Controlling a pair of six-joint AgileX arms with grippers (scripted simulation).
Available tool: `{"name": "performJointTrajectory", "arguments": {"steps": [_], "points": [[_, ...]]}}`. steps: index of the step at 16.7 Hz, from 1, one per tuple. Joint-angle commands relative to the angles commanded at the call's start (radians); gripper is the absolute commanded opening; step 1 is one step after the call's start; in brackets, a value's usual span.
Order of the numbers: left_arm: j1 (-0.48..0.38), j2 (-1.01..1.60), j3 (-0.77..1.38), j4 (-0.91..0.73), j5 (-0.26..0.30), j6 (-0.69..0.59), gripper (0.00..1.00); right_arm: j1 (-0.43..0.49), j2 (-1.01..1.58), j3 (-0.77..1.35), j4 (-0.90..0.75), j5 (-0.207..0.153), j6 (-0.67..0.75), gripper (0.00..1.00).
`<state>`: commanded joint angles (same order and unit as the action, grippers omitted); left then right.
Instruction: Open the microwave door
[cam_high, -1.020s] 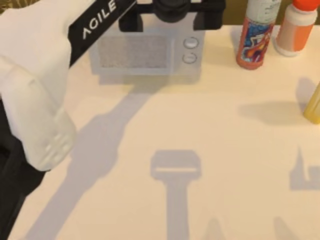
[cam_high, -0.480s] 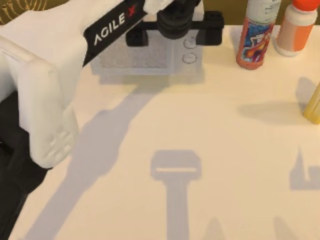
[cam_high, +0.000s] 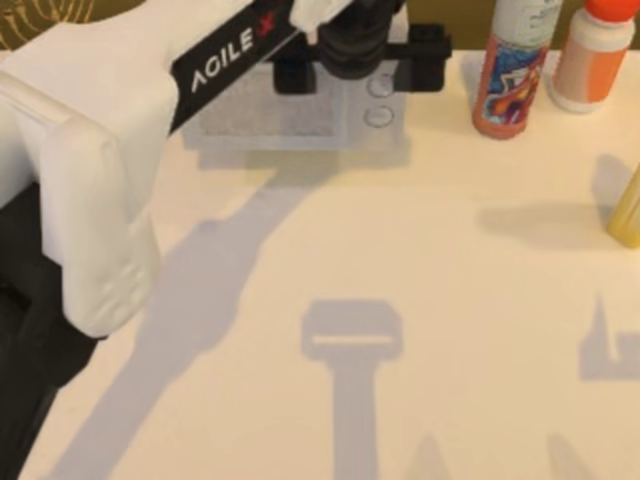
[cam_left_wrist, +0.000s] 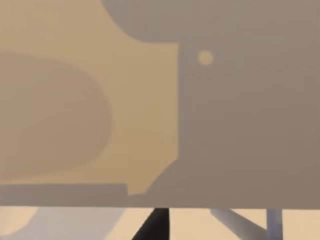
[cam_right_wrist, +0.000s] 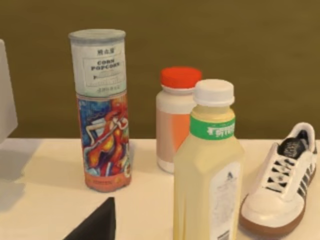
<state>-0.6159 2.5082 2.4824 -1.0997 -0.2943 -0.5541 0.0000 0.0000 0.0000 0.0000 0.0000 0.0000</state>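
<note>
The table (cam_high: 420, 300), cream, carries the microwave (cam_high: 300, 110) at its far edge, left of centre: a light-grey box. Its door (cam_high: 265, 112), with speckled mesh window, lies flush and closed; two round knobs (cam_high: 379, 100) sit to its right. The left gripper (cam_high: 360, 55) hovers over the microwave's top front, shifted slightly rightward from a second ago; finger spacing cannot be told.

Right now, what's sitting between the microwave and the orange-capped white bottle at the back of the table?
One thing: the tall popcorn can with the colourful label stands between the small light-grey microwave and the orange-capped white bottle, as the top view shows.
</note>
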Motion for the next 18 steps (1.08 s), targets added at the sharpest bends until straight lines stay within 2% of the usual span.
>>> {"name": "performJointTrajectory", "arguments": {"steps": [6,14,18], "points": [[0.0,0.0,0.0,0.0,0.0,0.0,0.02,0.0,0.0,0.0,0.0,0.0,0.0,1.0],[0.0,0.0,0.0,0.0,0.0,0.0,0.0,0.0,0.0,0.0,0.0,0.0,0.0,1.0],[-0.024,-0.055,-0.085,0.022,-0.003,-0.005,0.0,0.0,0.0,0.0,0.0,0.0,0.0,1.0]]}}
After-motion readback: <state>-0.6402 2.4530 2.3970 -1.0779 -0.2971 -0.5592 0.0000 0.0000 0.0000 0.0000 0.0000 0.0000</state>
